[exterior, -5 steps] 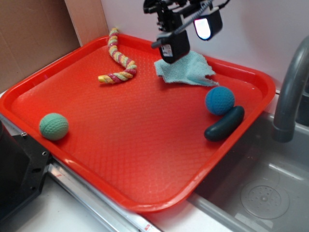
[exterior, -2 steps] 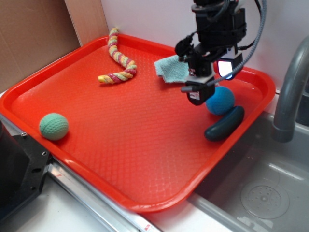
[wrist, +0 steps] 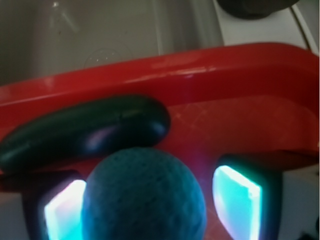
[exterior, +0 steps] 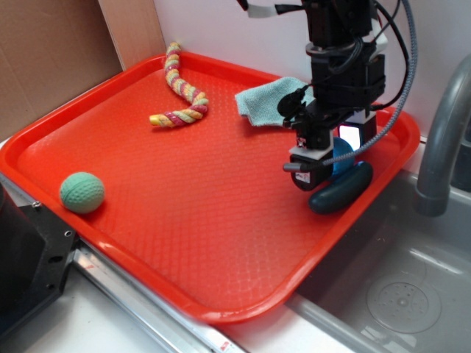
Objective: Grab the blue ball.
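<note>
A red tray (exterior: 184, 213) sits beside a grey sink (exterior: 397, 287), with a tap (exterior: 441, 140) at the right edge. The black robot arm reaches down over the tray's right side, its end effector (exterior: 324, 158) lowered around the blue ball (exterior: 343, 156), which is mostly hidden behind it in the exterior view; only a sliver of blue shows.

In the wrist view, the ball (wrist: 144, 197) fills the lower centre, sitting between the two fingers (wrist: 237, 200), whose pads glow pale cyan on either side. The end effector is spread wider than the ball, with a visible gap only on the right, though the close blur makes contact hard to rule out on the left.

A dark teal capsule (exterior: 340, 188) lies just in front of the ball, near the tray rim. A pale blue cloth (exterior: 268, 103) lies behind the arm, a twisted rope toy (exterior: 180, 88) at the tray's far left, and a green ball (exterior: 82, 192) near the front left edge.
</note>
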Available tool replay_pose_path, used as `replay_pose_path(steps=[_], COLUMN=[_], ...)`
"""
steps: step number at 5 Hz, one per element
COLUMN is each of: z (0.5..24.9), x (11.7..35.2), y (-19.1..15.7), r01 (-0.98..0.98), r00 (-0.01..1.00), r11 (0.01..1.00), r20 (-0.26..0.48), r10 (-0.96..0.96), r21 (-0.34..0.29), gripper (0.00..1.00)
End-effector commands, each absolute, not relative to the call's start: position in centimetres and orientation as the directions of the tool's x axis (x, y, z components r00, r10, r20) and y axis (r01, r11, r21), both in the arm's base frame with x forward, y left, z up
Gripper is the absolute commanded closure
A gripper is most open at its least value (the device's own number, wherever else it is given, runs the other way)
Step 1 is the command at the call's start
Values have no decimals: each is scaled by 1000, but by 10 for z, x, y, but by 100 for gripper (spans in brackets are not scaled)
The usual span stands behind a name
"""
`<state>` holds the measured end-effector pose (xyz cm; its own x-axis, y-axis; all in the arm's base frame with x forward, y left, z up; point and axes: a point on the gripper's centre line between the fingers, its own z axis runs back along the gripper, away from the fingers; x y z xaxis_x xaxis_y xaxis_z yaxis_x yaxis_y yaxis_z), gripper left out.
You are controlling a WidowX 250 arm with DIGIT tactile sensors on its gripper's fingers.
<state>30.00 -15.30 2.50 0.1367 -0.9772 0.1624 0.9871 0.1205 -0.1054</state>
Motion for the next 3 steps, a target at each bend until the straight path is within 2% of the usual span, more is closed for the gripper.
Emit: replay_pose_path(steps=[1,2,3], z=[31,39,64], x=[293,294,299], y=[-166,-161,-137], r01=[994,992,976], r00=[104,125,219], r11=[98,120,213], r20=[154,158,175], r10=[-983,-979,-960], r21=[-48,-44,-54], gripper=[100,100,100])
